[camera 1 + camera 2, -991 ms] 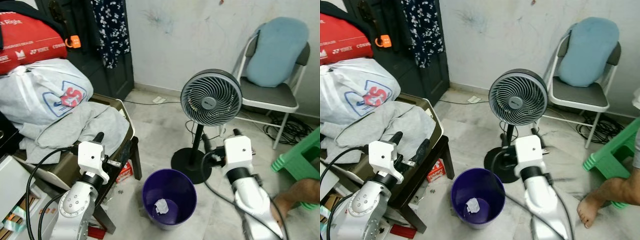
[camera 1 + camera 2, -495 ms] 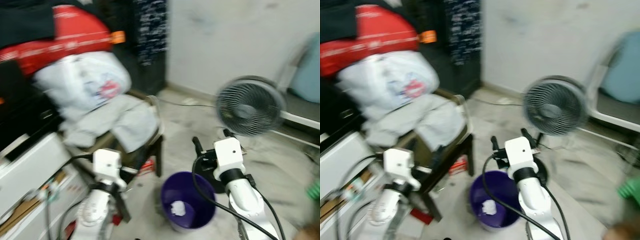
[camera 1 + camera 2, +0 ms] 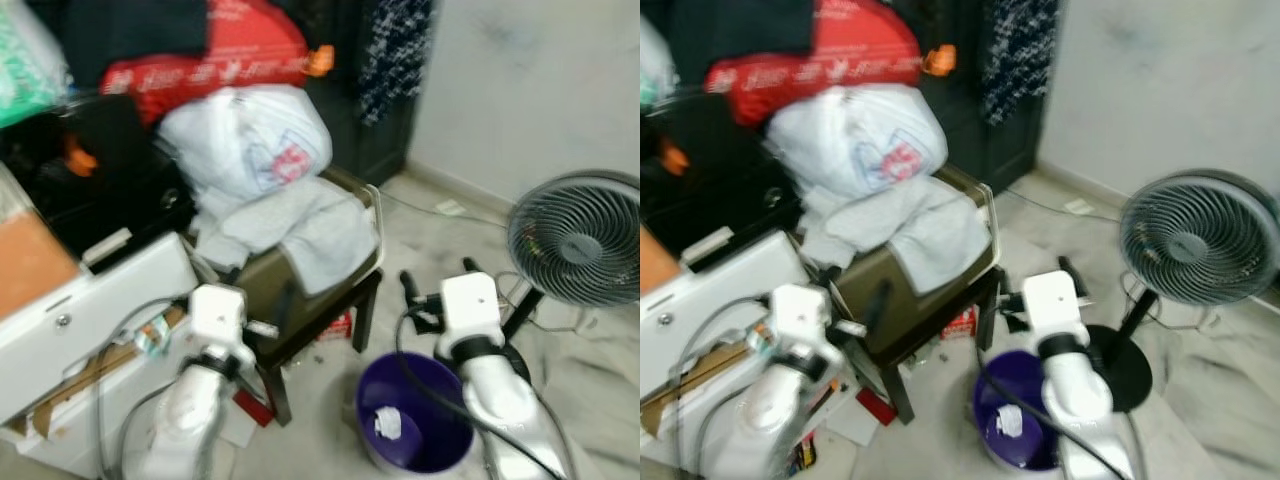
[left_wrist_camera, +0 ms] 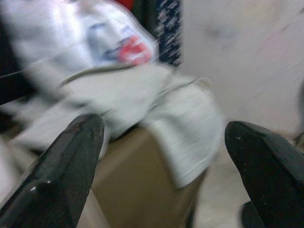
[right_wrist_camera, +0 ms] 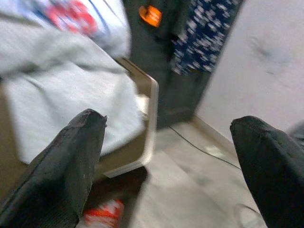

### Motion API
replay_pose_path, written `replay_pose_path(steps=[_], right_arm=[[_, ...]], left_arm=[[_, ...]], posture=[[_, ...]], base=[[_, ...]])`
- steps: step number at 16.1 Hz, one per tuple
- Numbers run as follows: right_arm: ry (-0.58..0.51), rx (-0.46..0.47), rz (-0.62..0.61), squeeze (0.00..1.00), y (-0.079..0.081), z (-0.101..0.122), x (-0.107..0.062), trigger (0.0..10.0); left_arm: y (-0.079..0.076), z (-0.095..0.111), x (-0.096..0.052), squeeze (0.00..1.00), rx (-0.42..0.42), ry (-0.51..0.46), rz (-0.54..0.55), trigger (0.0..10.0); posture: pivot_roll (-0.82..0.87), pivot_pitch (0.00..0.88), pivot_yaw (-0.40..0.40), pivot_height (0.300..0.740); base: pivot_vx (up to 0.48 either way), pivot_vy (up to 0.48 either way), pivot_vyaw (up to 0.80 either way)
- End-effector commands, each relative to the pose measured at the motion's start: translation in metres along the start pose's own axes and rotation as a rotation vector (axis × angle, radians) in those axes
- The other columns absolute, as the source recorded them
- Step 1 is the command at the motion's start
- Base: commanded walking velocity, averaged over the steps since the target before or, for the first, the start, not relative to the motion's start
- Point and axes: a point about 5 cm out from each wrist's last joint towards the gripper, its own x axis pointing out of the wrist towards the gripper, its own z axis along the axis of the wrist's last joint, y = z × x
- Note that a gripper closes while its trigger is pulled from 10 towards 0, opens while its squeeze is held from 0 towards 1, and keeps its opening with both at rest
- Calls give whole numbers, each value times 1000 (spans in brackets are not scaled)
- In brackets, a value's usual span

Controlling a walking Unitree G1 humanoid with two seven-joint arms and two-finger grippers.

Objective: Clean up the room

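A purple bin (image 3: 432,462) stands on the floor in front of me with a crumpled white paper (image 3: 387,423) inside. My right gripper (image 3: 438,278) hovers above the bin's far rim, open, nothing between its fingers. In its wrist view the two fingers (image 5: 61,161) frame the bare floor beside a brown chair. My left gripper (image 4: 164,156) is held up beside the chair, open and empty, pointing at the grey cloth (image 4: 142,99) and a white plastic bag (image 4: 95,38). A red packet (image 3: 340,325) lies on the floor under the chair.
The brown chair (image 3: 300,300) is piled with the grey cloth (image 3: 315,230), a white bag (image 3: 250,140) and a red bag (image 3: 200,50). A white box (image 3: 90,300) sits at my left. A standing fan (image 3: 575,240) is at the right. The picture is blurred.
The whole view has swung left: the fan now sits at the right edge, the folding chair and green stool are out of frame. Both arms keep their pose.
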Motion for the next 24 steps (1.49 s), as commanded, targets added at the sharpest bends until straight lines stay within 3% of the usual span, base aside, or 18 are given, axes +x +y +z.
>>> replay_pose_path(steps=[1, 24], right_arm=[[9, -8, -16, 0, -6, -1, -1, 10000], [51, 26, -15, 0, -7, -9, -4, 10000]], left_arm=[[-6, -1, 0, 0, -8, 2, -10, 10000], [-5, -3, 2, 0, 26, 10, -9, 10000]], posture=[[-3, 46, 18, 740], [-9, 46, 24, 740]], base=[[0, 0, 800], [0, 0, 800]])
